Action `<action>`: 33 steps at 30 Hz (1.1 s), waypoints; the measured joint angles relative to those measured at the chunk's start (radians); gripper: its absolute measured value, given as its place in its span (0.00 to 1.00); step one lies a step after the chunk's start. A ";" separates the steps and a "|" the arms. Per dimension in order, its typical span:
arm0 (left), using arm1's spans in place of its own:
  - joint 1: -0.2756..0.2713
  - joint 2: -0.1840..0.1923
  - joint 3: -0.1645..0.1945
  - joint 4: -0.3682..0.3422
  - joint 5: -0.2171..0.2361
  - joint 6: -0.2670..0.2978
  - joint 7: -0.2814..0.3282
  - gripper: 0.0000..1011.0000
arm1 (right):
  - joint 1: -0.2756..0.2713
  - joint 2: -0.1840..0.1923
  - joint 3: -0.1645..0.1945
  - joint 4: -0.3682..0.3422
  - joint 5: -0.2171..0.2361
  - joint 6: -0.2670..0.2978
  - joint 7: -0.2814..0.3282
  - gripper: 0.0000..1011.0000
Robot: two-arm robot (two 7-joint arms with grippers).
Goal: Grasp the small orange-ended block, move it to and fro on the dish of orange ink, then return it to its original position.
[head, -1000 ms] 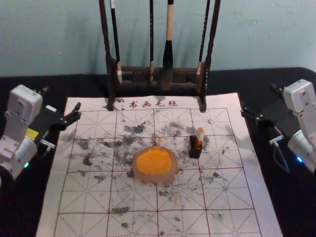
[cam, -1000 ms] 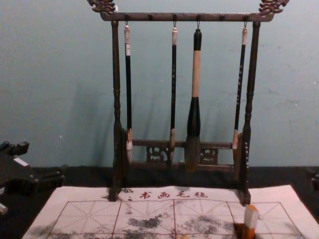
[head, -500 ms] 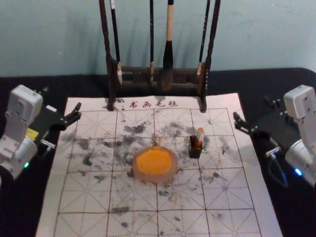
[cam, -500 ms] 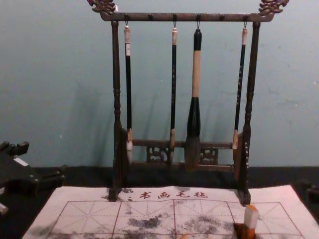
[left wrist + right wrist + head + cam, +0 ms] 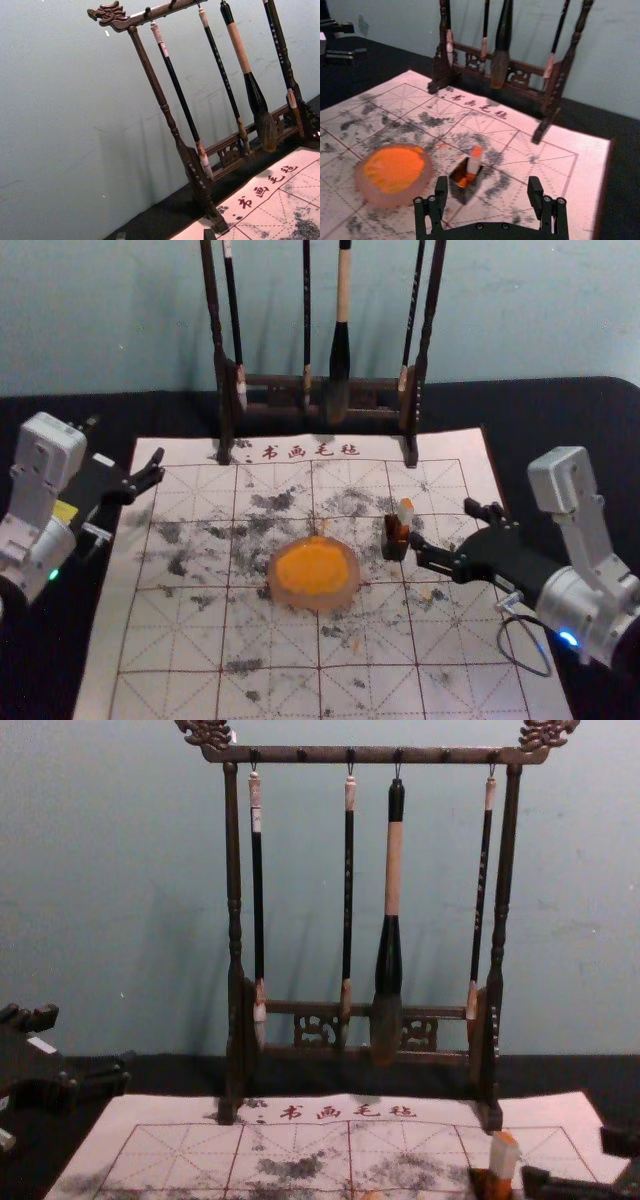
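Observation:
The small pale block with an orange end point(image 5: 405, 511) leans in a small dark square holder point(image 5: 395, 543), right of the round dish of orange ink point(image 5: 312, 571). My right gripper point(image 5: 443, 533) is over the mat just right of the holder, open and holding nothing. In the right wrist view the block point(image 5: 474, 161) stands tilted in the holder point(image 5: 460, 191), beyond the open right gripper point(image 5: 487, 192); the dish point(image 5: 393, 175) lies beside it. My left gripper point(image 5: 127, 468) is parked at the mat's left edge, open.
A dark wooden rack point(image 5: 275, 380) with several hanging brushes, including a thick one point(image 5: 340, 365), stands at the mat's back edge. The ink-stained, gridded mat point(image 5: 270, 640) lies on a black table point(image 5: 40, 660). A wall rises behind.
My right gripper has moved left and slightly back over the mat, from its right edge to beside the holder. The left arm, dish, holder and block have stayed put.

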State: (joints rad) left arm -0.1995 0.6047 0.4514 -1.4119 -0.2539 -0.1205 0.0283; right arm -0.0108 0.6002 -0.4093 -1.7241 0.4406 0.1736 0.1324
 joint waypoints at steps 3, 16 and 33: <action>0.000 0.000 0.000 0.000 0.000 0.000 0.000 0.99 | 0.019 -0.036 -0.007 0.011 0.006 0.042 0.004 0.99; 0.000 0.000 0.000 0.000 0.000 0.000 0.000 0.99 | 0.118 -0.169 -0.018 0.117 -0.021 0.111 -0.031 0.99; 0.000 0.000 0.000 0.000 0.000 0.000 0.000 0.99 | 0.140 -0.206 -0.006 0.140 -0.063 0.146 -0.018 0.99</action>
State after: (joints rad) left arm -0.1995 0.6047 0.4514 -1.4119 -0.2539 -0.1205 0.0283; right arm 0.1290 0.3943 -0.4149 -1.5846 0.3775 0.3194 0.1140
